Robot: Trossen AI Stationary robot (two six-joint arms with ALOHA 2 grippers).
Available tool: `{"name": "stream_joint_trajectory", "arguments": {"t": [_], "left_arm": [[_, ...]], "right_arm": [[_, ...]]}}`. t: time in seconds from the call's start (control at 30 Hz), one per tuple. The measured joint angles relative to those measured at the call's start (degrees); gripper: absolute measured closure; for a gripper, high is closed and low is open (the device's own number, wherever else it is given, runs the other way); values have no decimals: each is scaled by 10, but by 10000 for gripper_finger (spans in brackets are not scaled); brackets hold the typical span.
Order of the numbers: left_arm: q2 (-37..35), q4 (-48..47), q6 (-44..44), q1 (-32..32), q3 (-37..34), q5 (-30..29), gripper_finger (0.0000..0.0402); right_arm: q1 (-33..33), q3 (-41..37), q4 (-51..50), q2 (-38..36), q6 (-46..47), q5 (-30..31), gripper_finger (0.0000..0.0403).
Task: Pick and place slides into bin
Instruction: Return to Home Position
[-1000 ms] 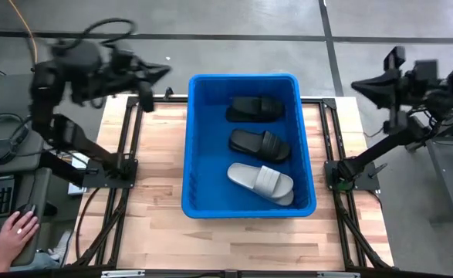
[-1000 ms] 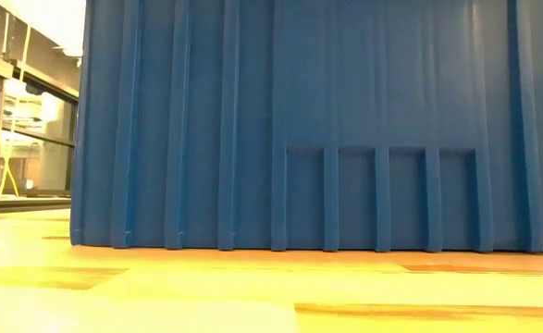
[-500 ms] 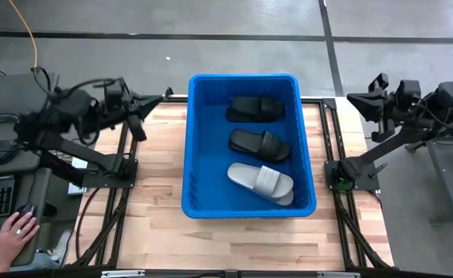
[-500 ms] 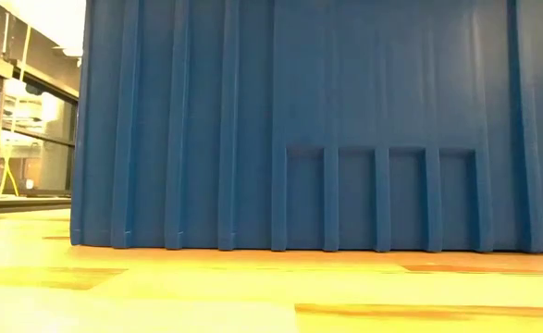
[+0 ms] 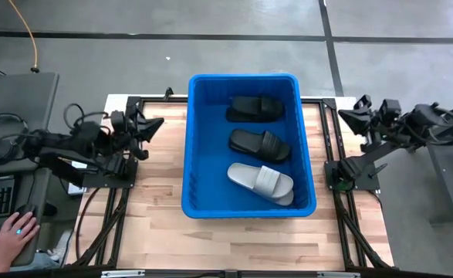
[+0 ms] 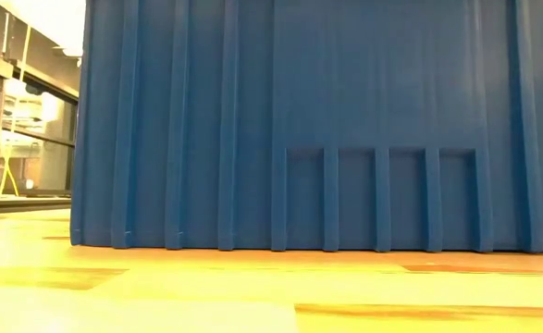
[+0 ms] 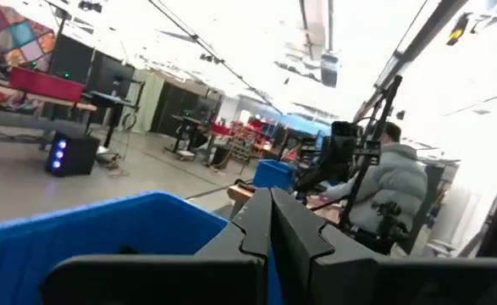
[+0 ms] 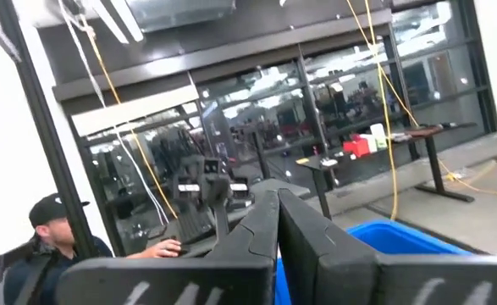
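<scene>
1. The big bright blue ribbed plastic bin point(image 5: 186, 147) stands in the middle of the pale wooden desk point(image 5: 157, 224) — in the low view its wall point(image 6: 345, 120) fills almost everything.
2. Inside lie a matte black slide sandal point(image 5: 255, 108) at one end, a second black slide sandal point(image 5: 259, 144) mid-bin, and a light grey slide sandal point(image 5: 261, 183) at the other end.
3. The left pincer point(image 5: 150, 127) hangs beside the bin's left wall, apart from it — fingers pressed together, gripping nothing.
4. The right pincer point(image 5: 349, 117) sits over the desk's right edge, also closed and empty.

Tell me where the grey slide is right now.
In the high view the grey slide lies inside the blue bin, at the end toward the picture's bottom, just beside the middle black slide.
</scene>
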Motion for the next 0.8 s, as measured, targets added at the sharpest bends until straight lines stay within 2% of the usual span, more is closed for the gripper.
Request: {"name": "stream_joint_trajectory", "arguments": {"t": [0.2, 0.33, 0.63, 0.8], "left_arm": [[-41, 78, 1, 0, -97, 7, 402], [-71, 84, 1, 0, -139, 9, 402], [-136, 82, -3, 0, -216, 32, 402], [-164, 44, -25, 0, -244, 36, 402]], "right_arm": [[0, -127, 94, -95, -6, -21, 403], [0, -195, 124, -163, 4, -26, 403], [-1, -245, 125, -161, -4, -50, 403], [-1, -284, 149, -161, -9, -48, 403]]}}
